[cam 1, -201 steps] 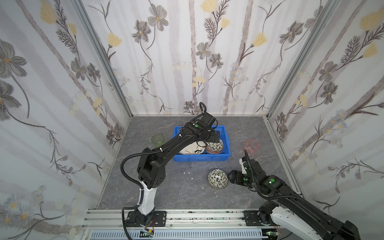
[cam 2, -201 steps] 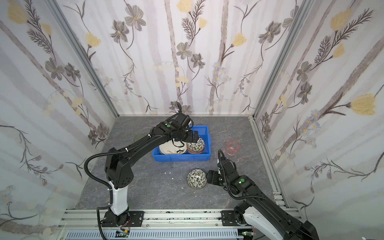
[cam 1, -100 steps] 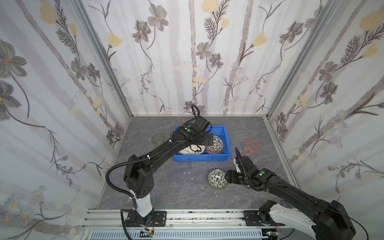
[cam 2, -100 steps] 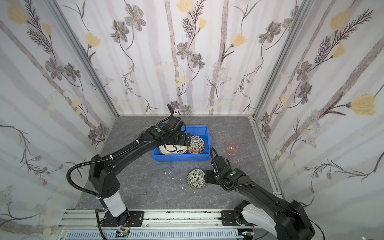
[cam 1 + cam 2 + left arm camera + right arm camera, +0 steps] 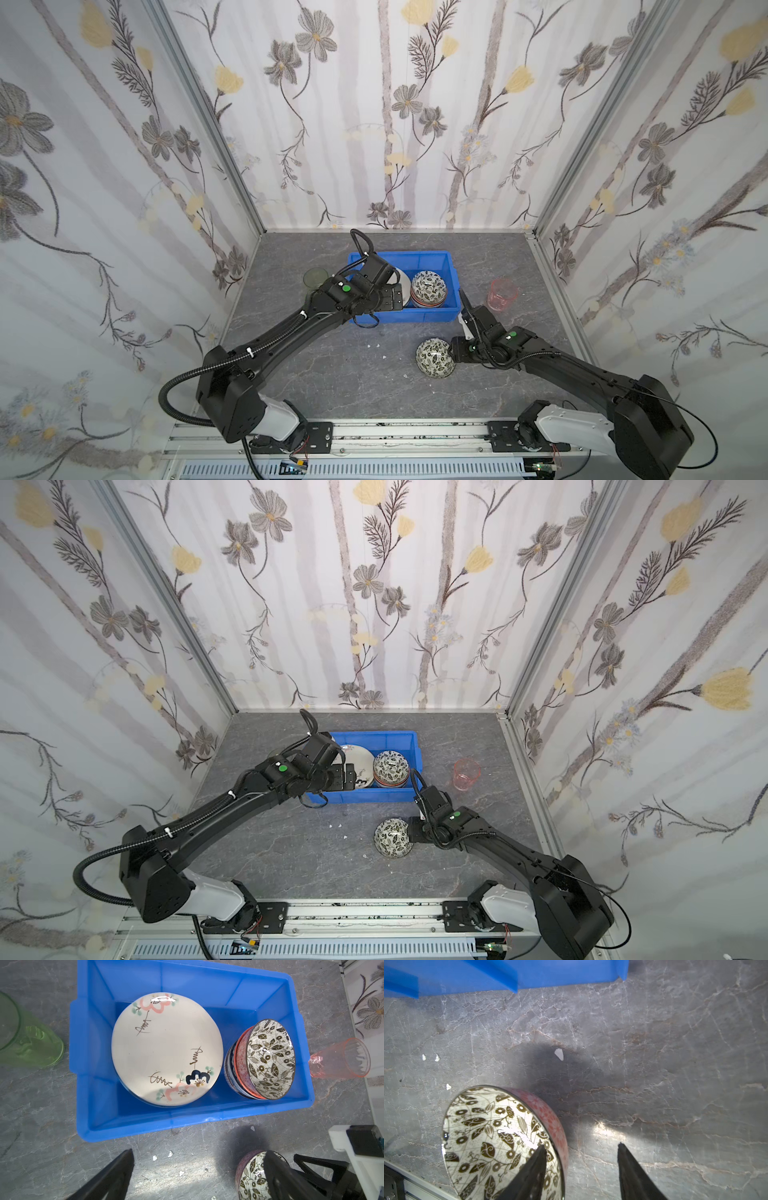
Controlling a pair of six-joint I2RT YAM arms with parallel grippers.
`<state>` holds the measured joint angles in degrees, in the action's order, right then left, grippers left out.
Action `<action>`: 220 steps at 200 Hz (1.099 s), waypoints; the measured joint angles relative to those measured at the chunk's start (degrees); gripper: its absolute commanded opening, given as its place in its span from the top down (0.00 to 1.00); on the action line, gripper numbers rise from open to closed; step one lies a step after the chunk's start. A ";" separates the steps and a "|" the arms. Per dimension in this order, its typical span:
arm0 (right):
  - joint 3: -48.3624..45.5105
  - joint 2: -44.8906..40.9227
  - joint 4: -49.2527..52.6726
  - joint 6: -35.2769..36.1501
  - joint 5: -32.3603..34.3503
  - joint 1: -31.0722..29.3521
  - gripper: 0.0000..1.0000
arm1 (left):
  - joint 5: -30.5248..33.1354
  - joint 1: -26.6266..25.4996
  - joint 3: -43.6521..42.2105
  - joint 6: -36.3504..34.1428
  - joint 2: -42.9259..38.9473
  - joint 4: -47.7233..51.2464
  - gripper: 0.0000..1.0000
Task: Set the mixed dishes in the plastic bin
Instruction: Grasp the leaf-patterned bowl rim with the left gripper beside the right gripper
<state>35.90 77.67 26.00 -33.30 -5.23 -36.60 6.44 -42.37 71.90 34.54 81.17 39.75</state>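
We see right gripper [image 5: 581,1145] astride bowl [image 5: 492,1136] rim on table [image 5: 675,1064], fingers [image 5: 529,1172] apart; left gripper [image 5: 199,1152] spread wide near bin [image 5: 187,1122].

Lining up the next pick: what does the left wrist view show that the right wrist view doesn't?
Left wrist only: the blue bin inside, holding the cream plate and bowl stack, with the green tumbler and pink tumbler outside it. Both: the right gripper, open, astride the leaf bowl rim, that bowl, the bin's outer wall and the white chips.
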 measured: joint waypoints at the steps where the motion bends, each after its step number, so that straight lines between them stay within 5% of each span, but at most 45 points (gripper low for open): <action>1: 0.07 0.11 -0.07 0.04 -0.04 -0.04 0.53 | 0.02 0.00 -0.28 0.11 -0.28 -0.02 0.00; 76: 1.16 3.91 -0.92 2.51 -1.90 -1.01 0.62 | 0.52 0.00 -12.22 6.32 -11.91 -0.37 0.00; 220: 4.87 7.74 -0.92 3.82 -1.90 -2.93 1.00 | -2.29 -0.02 -13.97 9.64 -10.56 -0.70 0.00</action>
<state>40.77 85.41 25.08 -29.47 -7.14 -39.53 4.14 -42.39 57.93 44.18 70.61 39.05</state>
